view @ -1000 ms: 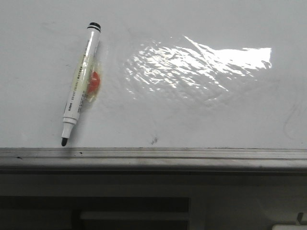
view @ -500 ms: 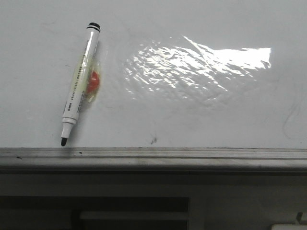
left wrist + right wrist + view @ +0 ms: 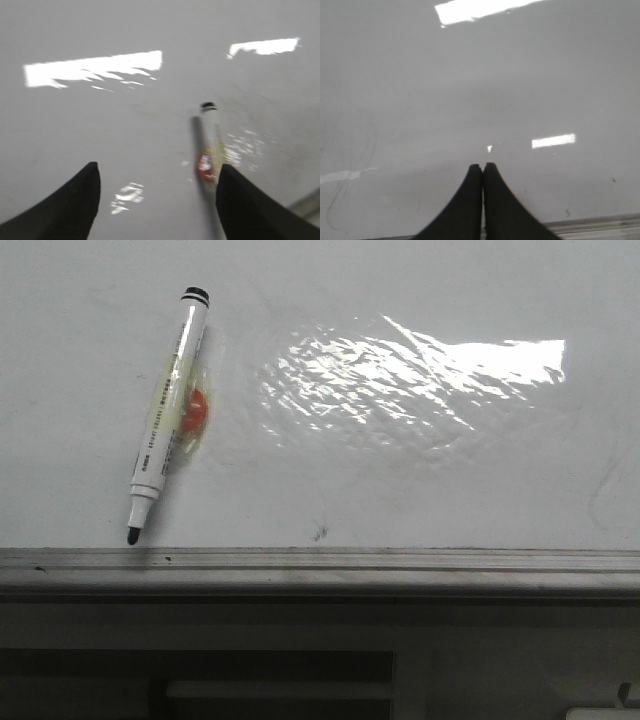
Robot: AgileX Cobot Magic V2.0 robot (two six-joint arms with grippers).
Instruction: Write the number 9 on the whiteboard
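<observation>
Whiteboard (image 3: 400, 470): glossy white, wrinkled glare patch toward its upper right; a grey rail (image 3: 320, 562) runs along its lower edge.
Number 9: no black drawn figure shows on the whiteboard; only a small dark smudge (image 3: 320, 534) just above the rail and faint grey scratches at the right edge.
Marker (image 3: 168, 412): lies tilted on the whiteboard's left part, uncapped tip down, just above the rail; an orange blob under yellowish tape sits against its barrel.
Left hand (image 3: 157, 200): fingers spread apart, empty, the marker beside one finger.
Right hand (image 3: 483, 172): fingers pressed together, holding nothing, over bare whiteboard.
</observation>
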